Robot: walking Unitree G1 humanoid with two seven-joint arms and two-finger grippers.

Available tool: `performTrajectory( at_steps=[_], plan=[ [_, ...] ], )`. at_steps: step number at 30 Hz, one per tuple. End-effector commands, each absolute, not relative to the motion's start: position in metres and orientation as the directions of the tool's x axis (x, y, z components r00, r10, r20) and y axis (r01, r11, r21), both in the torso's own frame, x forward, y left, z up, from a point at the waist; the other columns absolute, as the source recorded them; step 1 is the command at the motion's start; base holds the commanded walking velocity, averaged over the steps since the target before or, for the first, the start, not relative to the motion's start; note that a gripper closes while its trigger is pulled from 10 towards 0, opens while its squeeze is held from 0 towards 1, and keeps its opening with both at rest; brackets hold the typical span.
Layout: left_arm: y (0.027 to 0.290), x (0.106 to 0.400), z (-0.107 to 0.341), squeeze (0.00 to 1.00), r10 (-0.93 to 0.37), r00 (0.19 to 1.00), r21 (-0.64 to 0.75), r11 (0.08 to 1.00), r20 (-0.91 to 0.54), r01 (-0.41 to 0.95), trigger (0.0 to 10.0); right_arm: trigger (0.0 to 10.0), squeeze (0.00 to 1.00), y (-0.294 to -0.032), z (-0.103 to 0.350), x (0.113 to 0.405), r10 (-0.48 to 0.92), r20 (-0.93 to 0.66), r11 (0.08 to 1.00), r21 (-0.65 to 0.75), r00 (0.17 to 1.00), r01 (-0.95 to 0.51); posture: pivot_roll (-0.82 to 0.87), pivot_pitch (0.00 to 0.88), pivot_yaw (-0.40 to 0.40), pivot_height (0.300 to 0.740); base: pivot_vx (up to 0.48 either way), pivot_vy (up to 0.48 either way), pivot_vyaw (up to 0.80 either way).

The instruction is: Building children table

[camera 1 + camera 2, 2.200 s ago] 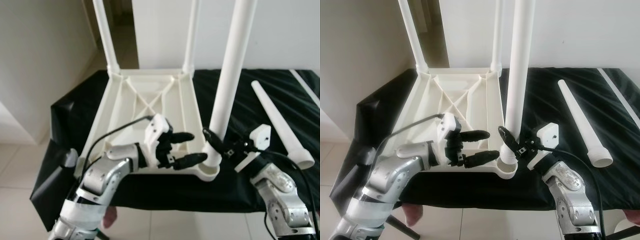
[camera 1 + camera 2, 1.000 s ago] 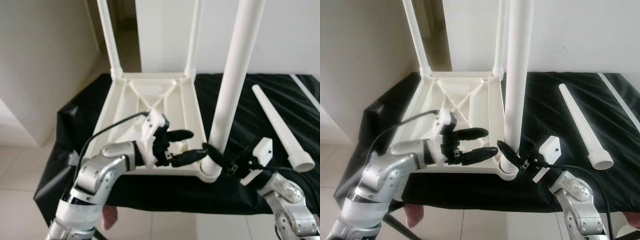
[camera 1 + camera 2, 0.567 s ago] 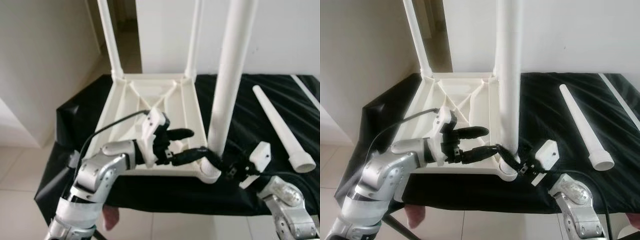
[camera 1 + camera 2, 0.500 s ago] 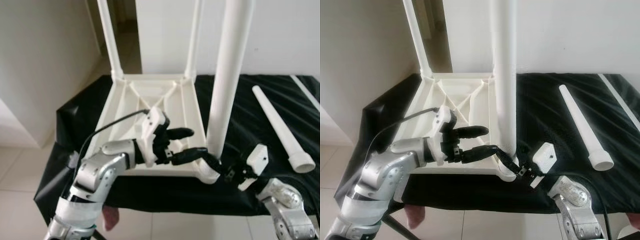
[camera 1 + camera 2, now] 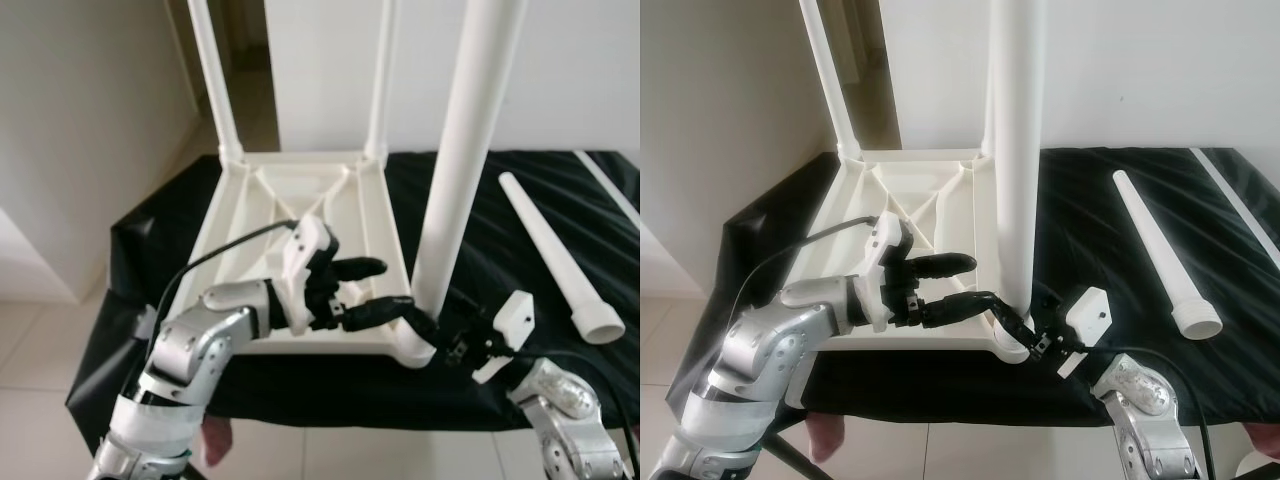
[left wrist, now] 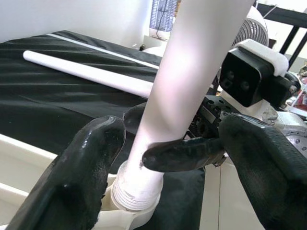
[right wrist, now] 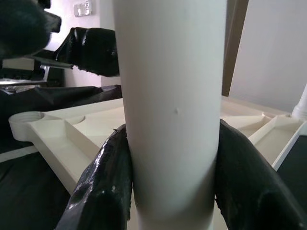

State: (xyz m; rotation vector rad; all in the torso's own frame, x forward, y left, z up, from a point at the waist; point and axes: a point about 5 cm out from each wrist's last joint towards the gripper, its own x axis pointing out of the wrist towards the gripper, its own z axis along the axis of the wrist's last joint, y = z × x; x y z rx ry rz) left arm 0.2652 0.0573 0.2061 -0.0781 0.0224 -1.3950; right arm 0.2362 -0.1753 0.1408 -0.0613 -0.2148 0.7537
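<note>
A white table top lies upside down on a black cloth, with two thin legs standing in its far corners. A thick white leg stands in the near right corner socket, leaning slightly right. My right gripper is shut on this leg just above the socket, and its fingers press both sides of the leg. My left gripper is open over the table's near right edge, its fingers spread to the left of the leg, short of it. A loose leg lies at the right.
The black cloth hangs over the table's near and left edges. A thin white rod lies at the far right. A white wall stands behind, with a doorway at the back left. Pale floor tiles show below.
The held leg swung from a right lean to nearly upright, then back to a slight lean. My left gripper rose slightly. My right gripper stayed shut.
</note>
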Motion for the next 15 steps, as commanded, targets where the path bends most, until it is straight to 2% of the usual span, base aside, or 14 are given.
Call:
performTrajectory(
  at_steps=[1,3,11,15],
  plan=[
    [0.060,0.267,0.211,0.00,-0.979,0.202,-0.050,0.201,0.030,0.978,10.0,10.0,0.00,-0.186,0.102,0.236,0.608,-0.005,0.793,0.059,0.794,-0.607,0.02,0.000,0.057,0.740,0.000,0.000,0.00],
    [0.059,0.267,0.211,0.00,-0.979,0.201,-0.048,0.199,0.029,0.979,10.0,10.0,0.00,-0.191,0.097,0.242,0.558,-0.045,0.828,0.096,0.829,-0.552,0.02,0.000,0.057,0.740,0.000,0.000,0.00],
    [0.059,0.267,0.211,0.00,-0.979,0.202,-0.053,0.201,0.030,0.978,10.0,10.0,0.00,-0.190,0.099,0.246,0.534,-0.063,0.843,0.110,0.843,-0.526,0.02,0.000,0.050,0.740,0.000,0.000,0.00],
    [0.059,0.265,0.210,0.00,-0.978,0.204,-0.055,0.202,0.031,0.978,10.0,10.0,0.00,-0.191,0.100,0.251,0.499,-0.088,0.861,0.160,0.862,-0.482,0.02,0.000,0.044,0.740,0.000,0.000,0.00]
  ],
)
